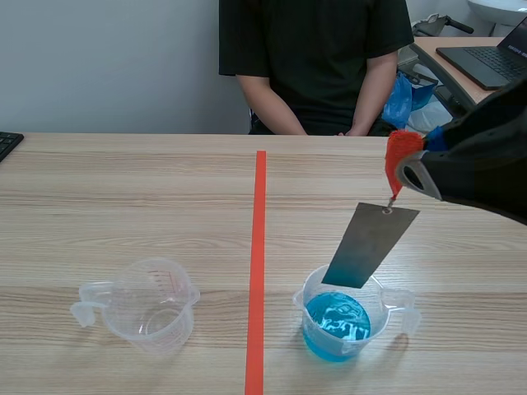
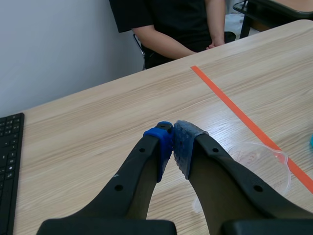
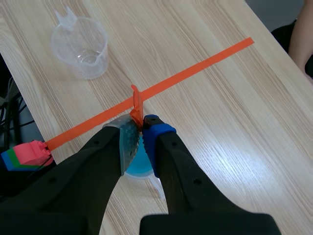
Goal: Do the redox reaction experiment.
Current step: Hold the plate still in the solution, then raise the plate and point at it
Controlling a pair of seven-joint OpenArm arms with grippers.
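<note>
Above blue-liquid cup (image 1: pixel 336 327), right claw (image 3: pixel 139 131) clamps orange tag (image 3: pixel 136 105) of metal strip (image 1: pixel 369 245)

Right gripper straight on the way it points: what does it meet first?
Probably the tabletop near or beyond the red line, past the cup of blue liquid; the strip hangs from the tab in the right gripper. Depth unclear.

Seen from the right wrist, the cup of blue liquid (image 3: pixel 138 166) lies mostly hidden beneath the right gripper (image 3: pixel 139 131), and the metal plate (image 1: pixel 370 243) is wholly hidden there. In the scene view the plate's lower end stands before the cup; whether it touches the liquid cannot be told. The right arm (image 1: pixel 486 156), keyboard (image 1: pixel 6 144) and laptop (image 1: pixel 494 53) are cut off at the edges. The left gripper (image 2: pixel 172 142) covers part of the clear cup (image 2: pixel 264 161).
</note>
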